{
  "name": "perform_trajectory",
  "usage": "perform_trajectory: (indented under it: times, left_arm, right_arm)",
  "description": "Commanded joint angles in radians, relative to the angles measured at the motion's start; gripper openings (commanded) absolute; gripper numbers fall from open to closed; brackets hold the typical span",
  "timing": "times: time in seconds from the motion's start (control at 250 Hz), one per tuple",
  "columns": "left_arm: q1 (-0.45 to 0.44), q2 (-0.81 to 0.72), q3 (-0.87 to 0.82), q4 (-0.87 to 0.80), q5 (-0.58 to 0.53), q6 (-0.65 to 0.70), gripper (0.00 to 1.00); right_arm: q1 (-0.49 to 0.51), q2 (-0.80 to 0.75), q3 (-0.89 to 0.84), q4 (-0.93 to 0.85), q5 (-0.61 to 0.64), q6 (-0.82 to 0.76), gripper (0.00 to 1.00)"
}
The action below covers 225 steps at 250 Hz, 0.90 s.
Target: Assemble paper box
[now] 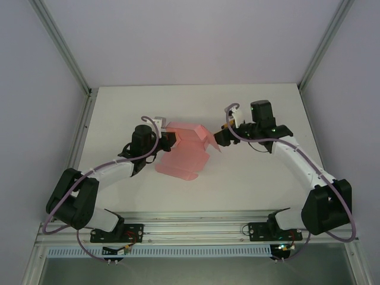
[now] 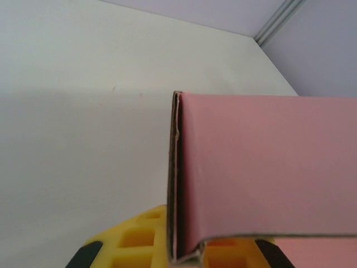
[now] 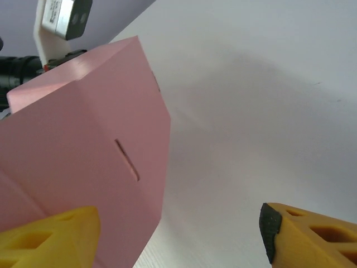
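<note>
From above, the paper box (image 1: pixel 185 151) lies mid-worktop (image 1: pixel 119 107), half folded, its long axis running from near-left to far-right. Left wrist: the left pincer (image 2: pixel 184 254) pinches its folded edge. Right wrist: the right pincer (image 3: pixel 181 229) stands spread beside its slotted panel.

- A thin, matte pink paperboard box (image 1: pixel 185 151) lies half folded in the middle of the white desk (image 1: pixel 255 190). A raised folded part stands at its far side, and a flat panel spreads toward the near edge.
- The left claw (image 1: pixel 168 138) meets the box's far-left end.
- The right claw (image 1: pixel 218 138) is at the box's right flap, which tilts upward.
- The white left arm (image 1: pixel 110 172) and white right arm (image 1: pixel 300 160) bend inward from the aluminium rail (image 1: pixel 190 228).
</note>
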Motion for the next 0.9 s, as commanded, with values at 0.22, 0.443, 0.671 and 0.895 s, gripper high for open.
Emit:
perform_trajectory:
  times: [0.22,0.443,0.671,0.895]
  left_arm:
    - [-0.002,0.033,0.075,-0.035,-0.035,-0.035,0.00]
    - [-0.004,0.033,0.083,-0.056,-0.045,-0.051,0.00]
    - [-0.014,0.012,0.083,-0.100,-0.079,-0.049,0.00]
    - [-0.081,-0.070,0.114,-0.246,-0.220,-0.054,0.00]
  right_arm:
    - [0.154,-0.010,-0.031,0.024,0.101,-0.012,0.67]
    - [0.252,0.053,0.009,0.065,0.306,0.025,0.62]
    - [0.357,0.074,-0.014,0.223,0.701,0.073,0.62]
    - [0.385,0.114,-0.050,0.358,1.022,0.070,0.51]
